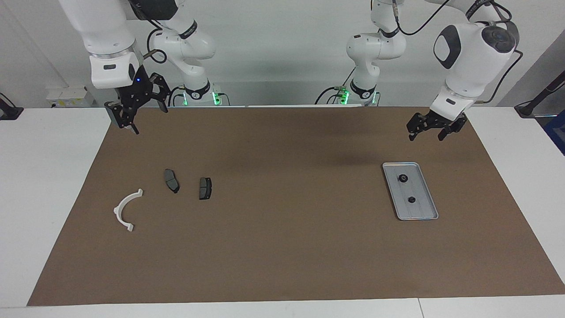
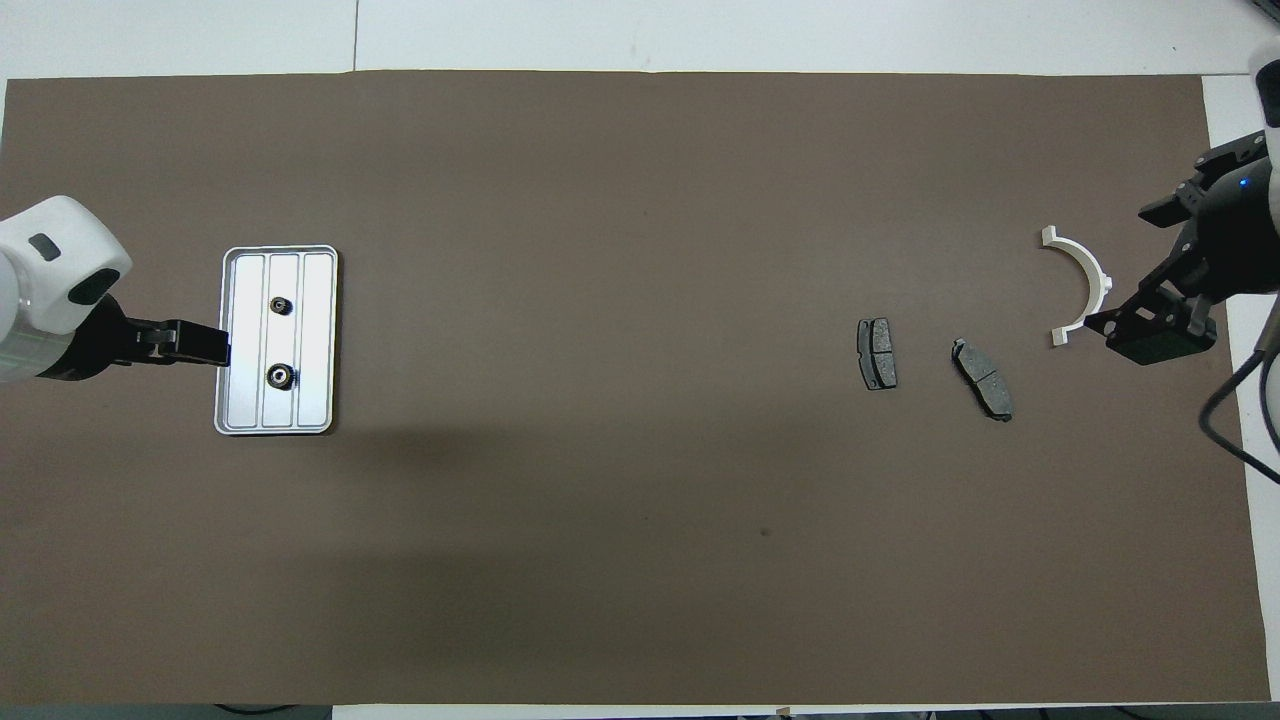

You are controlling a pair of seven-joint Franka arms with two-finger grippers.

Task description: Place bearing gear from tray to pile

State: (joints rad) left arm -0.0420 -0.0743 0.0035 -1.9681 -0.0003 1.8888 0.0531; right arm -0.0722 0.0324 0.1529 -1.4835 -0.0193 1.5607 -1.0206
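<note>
The silver tray (image 1: 420, 187) lies on the brown mat toward the left arm's end of the table, and it also shows in the overhead view (image 2: 316, 300). Two small dark bearing gears (image 1: 403, 178) (image 1: 411, 200) sit in it, also seen from overhead (image 2: 280, 376) (image 2: 281, 305). The pile is a white semicircular bracket (image 1: 128, 210) (image 2: 1085, 280) and two dark brake pads (image 1: 171, 180) (image 1: 205, 188) toward the right arm's end. My left gripper (image 1: 426, 135) (image 2: 215, 350) hangs open and empty in the air beside the tray. My right gripper (image 1: 149, 120) (image 2: 1135, 272) is open, empty and raised by the bracket.
The brown mat (image 1: 282, 247) covers most of the white table. Between the tray and the pile only bare mat shows. The arm bases with green lights (image 1: 198, 95) stand at the robots' edge.
</note>
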